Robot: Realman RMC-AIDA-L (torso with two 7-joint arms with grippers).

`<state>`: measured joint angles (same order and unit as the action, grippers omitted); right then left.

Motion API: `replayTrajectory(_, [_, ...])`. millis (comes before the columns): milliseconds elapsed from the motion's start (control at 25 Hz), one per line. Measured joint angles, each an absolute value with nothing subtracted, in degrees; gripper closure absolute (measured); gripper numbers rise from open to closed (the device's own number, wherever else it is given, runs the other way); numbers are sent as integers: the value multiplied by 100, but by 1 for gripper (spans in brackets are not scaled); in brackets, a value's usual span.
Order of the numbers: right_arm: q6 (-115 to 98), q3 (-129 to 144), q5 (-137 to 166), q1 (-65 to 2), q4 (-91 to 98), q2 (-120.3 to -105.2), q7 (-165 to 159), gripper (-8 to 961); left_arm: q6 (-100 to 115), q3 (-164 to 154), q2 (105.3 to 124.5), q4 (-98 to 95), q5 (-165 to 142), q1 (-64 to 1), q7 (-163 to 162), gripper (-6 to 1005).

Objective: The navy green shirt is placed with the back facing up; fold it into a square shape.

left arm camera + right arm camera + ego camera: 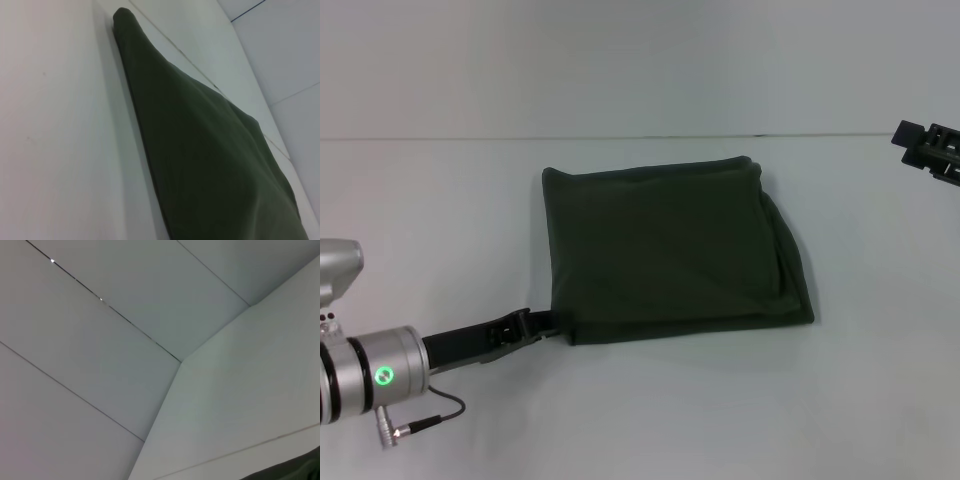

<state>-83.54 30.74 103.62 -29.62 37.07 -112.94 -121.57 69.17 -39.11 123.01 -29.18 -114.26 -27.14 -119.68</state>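
Two grippers are being shown. Nearest, the left gripper is being kept low at the near left corner of the navy green shirt, touching its edge; whether anything is pinched cannot be told. The shirt is being displayed folded into a rough square mid-table. Farthest, the right gripper is being held toward the far right edge, its opening not discernible.

Navy green shirt lying folded on pale table (plain side up), tapering toward upper left.
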Motion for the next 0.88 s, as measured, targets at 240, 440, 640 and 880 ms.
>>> replayTrajectory(240, [-8347,3047,10362,-2993,3638,-11274,-12158,301,6944,-3922,12275,-2918,-11430,-2648,-11904,849])
replayTrajectory(440, [-8340,3033,10363,-2997,3637,-11274,-12158,301,6983,-3987,12253,-2940,-11433,-2554,-11830,959])
replayTrajectory(640, [-8327,3014,10362,-2997,3633,-11277,-12168,301,7226,-4032,12209,-2992,-11442,-2415,-11699,985])
replayTrajectory(880, [-8310,2989,10362,-2983,3622,-11300,-12171,300,7420,-3996,12099,-3168,-11420,-2068,-11823,945])
